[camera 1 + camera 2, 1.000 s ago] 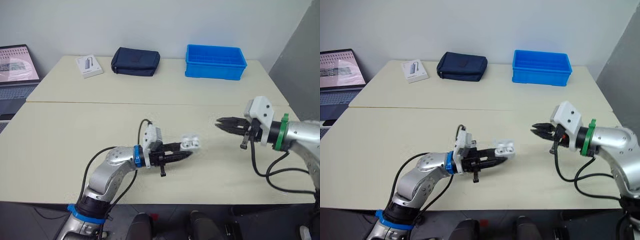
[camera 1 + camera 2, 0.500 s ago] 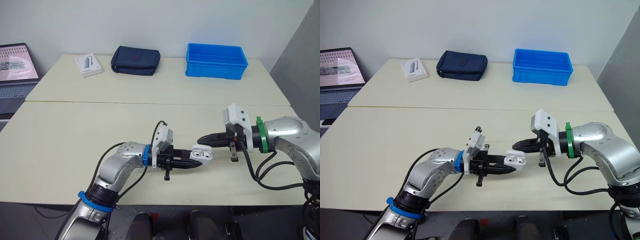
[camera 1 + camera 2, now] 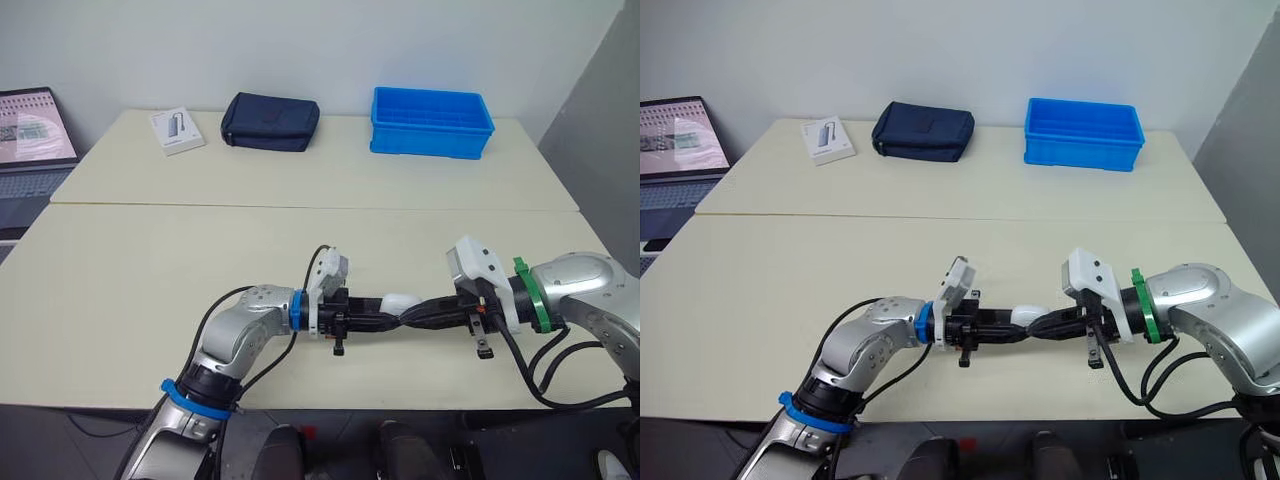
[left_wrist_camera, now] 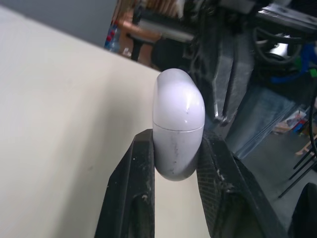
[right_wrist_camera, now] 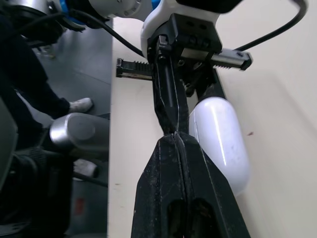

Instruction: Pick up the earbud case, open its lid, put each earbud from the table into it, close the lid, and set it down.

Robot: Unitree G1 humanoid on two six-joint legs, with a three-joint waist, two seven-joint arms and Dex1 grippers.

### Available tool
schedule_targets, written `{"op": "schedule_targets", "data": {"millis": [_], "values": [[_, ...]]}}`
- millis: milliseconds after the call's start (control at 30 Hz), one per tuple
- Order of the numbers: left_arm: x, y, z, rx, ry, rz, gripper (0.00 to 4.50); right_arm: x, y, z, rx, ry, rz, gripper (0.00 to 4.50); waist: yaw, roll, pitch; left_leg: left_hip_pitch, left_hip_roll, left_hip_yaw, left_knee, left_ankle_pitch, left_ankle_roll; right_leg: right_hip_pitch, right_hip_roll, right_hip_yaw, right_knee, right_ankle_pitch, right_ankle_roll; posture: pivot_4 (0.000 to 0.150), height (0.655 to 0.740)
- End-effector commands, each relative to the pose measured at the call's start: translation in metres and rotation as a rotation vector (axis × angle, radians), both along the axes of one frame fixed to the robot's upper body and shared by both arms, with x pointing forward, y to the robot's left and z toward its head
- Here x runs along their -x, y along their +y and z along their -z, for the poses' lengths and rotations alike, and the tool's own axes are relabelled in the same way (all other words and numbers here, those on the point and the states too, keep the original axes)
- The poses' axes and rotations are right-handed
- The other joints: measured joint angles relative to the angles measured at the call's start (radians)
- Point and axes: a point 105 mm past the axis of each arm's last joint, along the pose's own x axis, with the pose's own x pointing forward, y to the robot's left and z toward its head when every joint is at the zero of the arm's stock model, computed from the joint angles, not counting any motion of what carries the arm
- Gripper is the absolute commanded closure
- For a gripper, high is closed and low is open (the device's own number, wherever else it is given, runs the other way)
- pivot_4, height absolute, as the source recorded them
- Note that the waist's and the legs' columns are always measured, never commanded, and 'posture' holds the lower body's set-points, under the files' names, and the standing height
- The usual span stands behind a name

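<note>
Since a second ago: the right gripper has swung in from the right and now meets the left gripper at the near centre of the cream surface. The small white glossy earbud case, which stood open with its lid tipped back, now reads shut.

- Left gripper: clamped on the lower half of the case, one finger on each side. The left wrist view shows the lid seam as a thin closed line just above the fingertips.
- Right gripper: fingers pressed together with nothing between them, tip lying alongside the case and seemingly touching it.
- Case: held between the two arms, low over the surface. It does not touch the surface.
- Far side, untouched: blue plastic crate, dark navy pouch, small white box.

Step in hand, by judgement: the lid closing, at or just past its end.

Next move likely calls for the right gripper to back away to the right without dragging the case. The left would then lower the case flat onto the surface and release it. The glossy, rounded shell could slip or roll on release.
</note>
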Motion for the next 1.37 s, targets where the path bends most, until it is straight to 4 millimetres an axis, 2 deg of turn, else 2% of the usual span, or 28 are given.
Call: {"op": "schedule_targets", "data": {"millis": [33,167,333,433,600,733,833,933,1033,1067,1200,1367], "values": [[-0.016,0.004,0.003,-0.043,0.115,-0.073,3.72,-0.013,-0.009,-0.012,-0.019,-0.151,0.076,4.5,0.0,0.0,0.0,0.0,0.0,0.0,0.0,0.0,0.0,0.0,0.0,0.0,0.0,0.0,0.0,0.15,0.7376],[-0.042,0.003,0.017,-0.114,0.336,-0.19,3.72,-0.01,-0.014,0.002,0.003,-0.245,0.1,4.5,0.001,0.0,0.0,-0.001,0.0,-0.001,0.0,0.0,0.0,0.0,0.0,-0.001,-0.001,0.0,0.0,0.15,0.7376],[-0.062,0.003,0.033,-0.186,0.416,-0.282,3.72,-0.001,-0.012,0.009,0.031,-0.25,0.091,4.5,-0.004,0.0,0.0,-0.001,-0.001,-0.001,0.0,0.0,0.0,0.0,0.0,0.0,-0.001,0.0,0.001,0.15,0.7376],[-0.065,0.009,0.038,-0.209,0.456,-0.297,3.72,0.002,-0.014,0.01,0.049,-0.247,0.092,4.5,-0.009,0.0,0.0,0.0,-0.001,-0.001,0.0,0.0,0.0,0.0,0.0,-0.001,0.0,0.0,0.001,0.15,0.7376],[-0.068,0.029,0.045,-0.283,0.393,-0.324,2.08,0.005,-0.022,0.012,0.086,-0.224,0.105,4.5,-0.013,0.0,0.0,0.001,-0.001,-0.002,0.0,0.0,0.0,0.0,0.0,-0.001,0.002,0.0,0.001,0.15,0.7376],[-0.051,0.064,0.037,-0.386,0.193,-0.268,0.84,0.003,-0.028,0.01,0.119,-0.24,0.115,3.59,-0.023,0.0,0.0,0.005,0.0,-0.001,-0.001,0.0,0.0,0.001,0.001,0.002,0.003,0.0,0.0,0.15,0.7376],[-0.036,0.098,0.035,-0.463,0.066,-0.276,0.0,0.001,-0.032,0.007,0.127,-0.251,0.12,2.52,-0.03,0.0,0.0,0.008,0.001,-0.001,-0.004,0.0,0.0,0.002,0.002,0.003,0.004,-0.001,-0.002,0.15,0.7376],[-0.031,0.127,0.026,-0.518,-0.1,-0.317,0.0,-0.003,-0.037,0.002,0.134,-0.264,0.125,1.46,-0.028,0.0,0.0,0.008,0.002,-0.001,-0.004,0.0,0.0,0.002,0.002,0.003,0.004,-0.002,-0.003,0.15,0.7376],[-0.021,0.142,-0.001,-0.475,-0.248,-0.308,0.0,-0.007,-0.047,-0.006,0.161,-0.296,0.121,0.26,-0.024,0.0,0.001,0.008,0.001,0.002,-0.004,0.0,0.0,0.002,0.0,0.003,0.004,-0.002,-0.003,0.15,0.7376],[-0.016,0.148,-0.009,-0.473,-0.295,-0.302,0.0,-0.008,-0.05,-0.009,0.167,-0.312,0.115,0.03,-0.021,0.0,0.002,0.007,0.001,0.003,-0.004,0.0,0.0,0.002,-0.001,0.003,0.003,-0.003,-0.004,0.15,0.7376],[-0.001,0.164,-0.029,-0.485,-0.404,-0.307,0.0,-0.012,-0.061,-0.022,0.167,-0.331,0.1,0.03,-0.01,-0.001,0.002,0.005,0.001,0.004,-0.003,0.0,0.0,0.001,-0.003,0.003,0.0,-0.005,-0.008,0.15,0.7376],[0.009,0.168,-0.046,-0.439,-0.425,-0.303,0.0,-0.018,-0.072,-0.026,0.187,-0.332,0.079,0.03,-0.006,-0.001,0.003,0.004,0.001,0.005,-0.003,0.0,0.0,0.001,-0.003,0.002,-0.002,-0.005,-0.007,0.15,0.7376]]}}
